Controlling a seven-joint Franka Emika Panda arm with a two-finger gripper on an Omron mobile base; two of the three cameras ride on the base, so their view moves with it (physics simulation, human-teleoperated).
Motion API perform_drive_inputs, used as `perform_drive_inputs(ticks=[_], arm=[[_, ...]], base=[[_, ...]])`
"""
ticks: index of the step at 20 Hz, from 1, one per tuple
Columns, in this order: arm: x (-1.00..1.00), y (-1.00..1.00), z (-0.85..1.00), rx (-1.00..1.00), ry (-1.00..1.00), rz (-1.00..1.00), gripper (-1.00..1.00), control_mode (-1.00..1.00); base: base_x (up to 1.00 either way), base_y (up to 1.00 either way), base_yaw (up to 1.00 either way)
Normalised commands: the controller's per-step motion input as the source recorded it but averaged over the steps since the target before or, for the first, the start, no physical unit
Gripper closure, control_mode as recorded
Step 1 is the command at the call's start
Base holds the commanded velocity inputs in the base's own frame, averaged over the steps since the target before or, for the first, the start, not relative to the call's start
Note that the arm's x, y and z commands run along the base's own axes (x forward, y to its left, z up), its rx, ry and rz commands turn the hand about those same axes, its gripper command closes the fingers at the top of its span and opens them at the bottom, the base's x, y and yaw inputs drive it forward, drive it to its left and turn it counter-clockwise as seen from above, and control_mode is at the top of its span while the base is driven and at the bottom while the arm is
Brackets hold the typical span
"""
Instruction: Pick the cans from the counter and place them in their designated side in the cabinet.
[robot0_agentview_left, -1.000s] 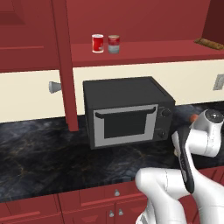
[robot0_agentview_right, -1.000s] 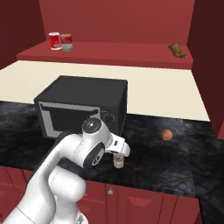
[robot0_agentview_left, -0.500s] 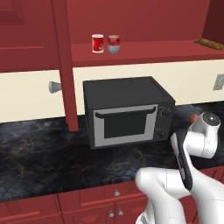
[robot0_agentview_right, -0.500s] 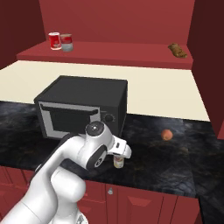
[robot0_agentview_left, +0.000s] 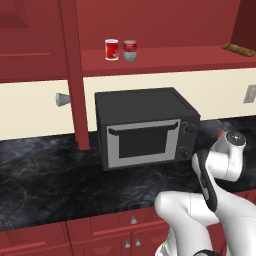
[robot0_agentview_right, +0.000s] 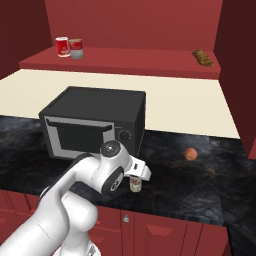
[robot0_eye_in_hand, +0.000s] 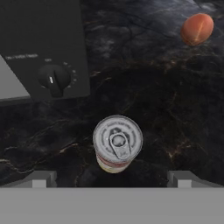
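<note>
While poised over the tabletop (robot0_agentview_right: 210, 185), spread wide and holding nothing: end effector (robot0_eye_in_hand: 112, 177).
Olive can (robot0_eye_in_hand: 117, 143): upright on the tabletop, below and ahead of the fingertips (robot0_eye_in_hand: 40, 178), not yet between them; pull-tab lid facing up; just beside the microwave's front corner.
Red-and-pale can (robot0_agentview_left: 130, 50): on the cabinet (robot0_agentview_left: 165, 59) shelf, just beside the red can (robot0_agentview_left: 111, 49).
Microwave (robot0_agentview_right: 95, 122): on the tabletop, door shut.
Orange fruit (robot0_agentview_right: 190, 154): on the tabletop, well apart from the olive can.

Microwave (robot0_agentview_left: 145, 127): I'm seeing it sitting against the wall.
Orange ball (robot0_agentview_right: 190, 154): lying right of it.
All-red can (robot0_agentview_left: 111, 49): standing on the shelf.
</note>
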Motion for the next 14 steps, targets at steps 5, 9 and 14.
perform_drive_inputs(ticks=[5, 9, 14], arm=[[0.17, -0.05, -0.17, 0.00, 0.00, 0.00, -1.00, -1.00], [0.17, -0.08, -0.16, 0.00, 0.00, 0.00, -1.00, -1.00], [0.17, -0.08, -0.15, 0.00, 0.00, 0.00, -1.00, -1.00]], base=[[0.00, 0.00, 0.00], [0.00, 0.00, 0.00], [0.00, 0.00, 0.00]])
